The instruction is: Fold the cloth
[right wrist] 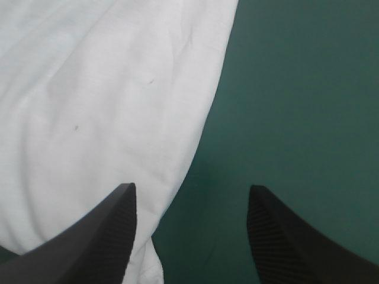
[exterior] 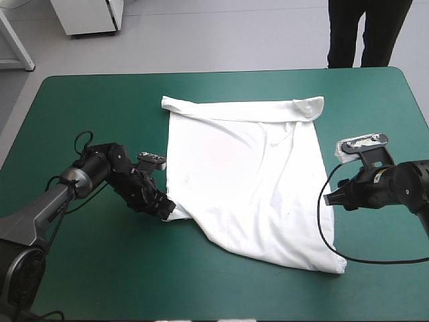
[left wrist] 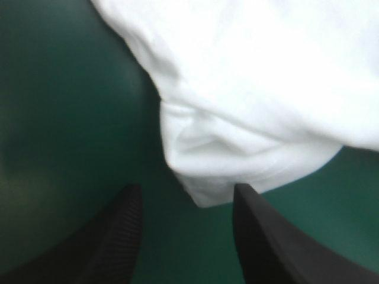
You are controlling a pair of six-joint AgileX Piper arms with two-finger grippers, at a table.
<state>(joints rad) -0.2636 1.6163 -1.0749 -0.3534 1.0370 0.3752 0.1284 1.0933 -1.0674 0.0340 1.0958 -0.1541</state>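
White T-shirt (exterior: pixel 248 181) spread flat on teal-green cover (exterior: pixel 87 121), left gripper (left wrist: pixel 187 190) released, bunched corner between its fingers (left wrist: pixel 115 236), right gripper (right wrist: pixel 190 190) released, astride the side edge

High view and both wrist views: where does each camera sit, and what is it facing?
High view: above and behind the robot, looking forward and down on the table, the T-shirt, the left gripper and the right gripper.
Left wrist view: above that wrist, looking along its open fingers at a T-shirt corner.
Right wrist view: same mount, open fingers straddling the T-shirt's edge.
Shared: the T-shirt on the table.
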